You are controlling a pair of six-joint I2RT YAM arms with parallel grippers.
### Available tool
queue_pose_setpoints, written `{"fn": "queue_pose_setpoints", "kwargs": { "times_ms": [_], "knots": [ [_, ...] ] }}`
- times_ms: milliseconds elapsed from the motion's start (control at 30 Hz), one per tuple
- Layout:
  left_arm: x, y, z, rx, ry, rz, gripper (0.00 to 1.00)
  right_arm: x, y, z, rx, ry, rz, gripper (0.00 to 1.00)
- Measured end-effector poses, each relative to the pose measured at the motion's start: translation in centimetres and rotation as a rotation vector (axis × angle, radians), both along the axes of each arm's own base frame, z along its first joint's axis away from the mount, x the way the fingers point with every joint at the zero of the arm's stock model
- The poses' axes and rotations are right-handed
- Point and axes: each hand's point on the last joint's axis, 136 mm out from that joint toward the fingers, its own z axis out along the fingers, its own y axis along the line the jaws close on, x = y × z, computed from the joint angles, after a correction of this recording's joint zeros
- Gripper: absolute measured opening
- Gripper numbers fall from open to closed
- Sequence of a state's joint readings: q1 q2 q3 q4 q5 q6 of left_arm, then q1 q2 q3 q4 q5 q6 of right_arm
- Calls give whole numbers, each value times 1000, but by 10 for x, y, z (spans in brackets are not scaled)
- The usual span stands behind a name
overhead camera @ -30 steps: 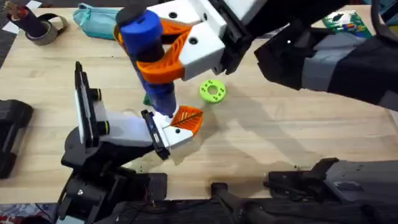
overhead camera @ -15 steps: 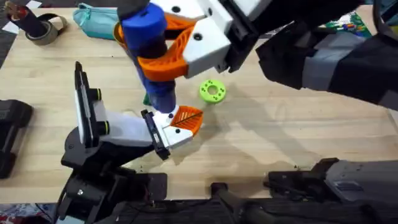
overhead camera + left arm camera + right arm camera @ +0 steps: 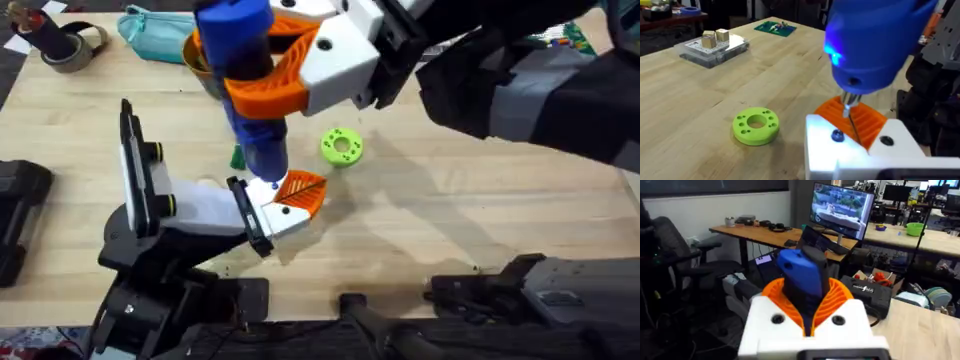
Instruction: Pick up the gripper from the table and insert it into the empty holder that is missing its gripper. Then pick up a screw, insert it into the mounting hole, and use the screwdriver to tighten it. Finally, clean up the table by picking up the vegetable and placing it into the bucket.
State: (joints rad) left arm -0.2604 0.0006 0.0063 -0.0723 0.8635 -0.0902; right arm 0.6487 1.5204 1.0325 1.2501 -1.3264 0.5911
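My right gripper (image 3: 258, 88) reaches in from the upper right, shut on the blue screwdriver (image 3: 245, 70), which stands nearly upright. In the right wrist view the handle (image 3: 801, 275) sits between the orange pads (image 3: 840, 297). Its thin tip (image 3: 852, 122) comes down on the white base (image 3: 850, 150) of the small orange gripper (image 3: 300, 190), close to a dark dot (image 3: 837, 135). That gripper sits at the clamp end of the holder (image 3: 150, 200). The vegetable (image 3: 237, 157) peeks out behind the screwdriver. The handle partly hides the bucket (image 3: 198, 55). My left arm (image 3: 140, 300) lies dark below the holder.
A green ring disc (image 3: 342, 146) lies just right of the small gripper. A teal pouch (image 3: 150, 28) and a tape roll (image 3: 70, 45) sit at the far left. A clear box (image 3: 712, 47) and a green circuit board (image 3: 555, 35) are at the far right.
The right gripper has shifted slightly right and away with the screwdriver, bringing the handle more upright. The tip has stayed on the white base.
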Motion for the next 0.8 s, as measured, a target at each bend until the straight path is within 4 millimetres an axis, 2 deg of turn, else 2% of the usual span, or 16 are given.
{"fn": "queue_pose_setpoints", "kwargs": {
  "times_ms": [800],
  "knots": [
    [0,0,0,0,0,0,18,1,1,-3,1,-17,-2,44]
  ]
}}
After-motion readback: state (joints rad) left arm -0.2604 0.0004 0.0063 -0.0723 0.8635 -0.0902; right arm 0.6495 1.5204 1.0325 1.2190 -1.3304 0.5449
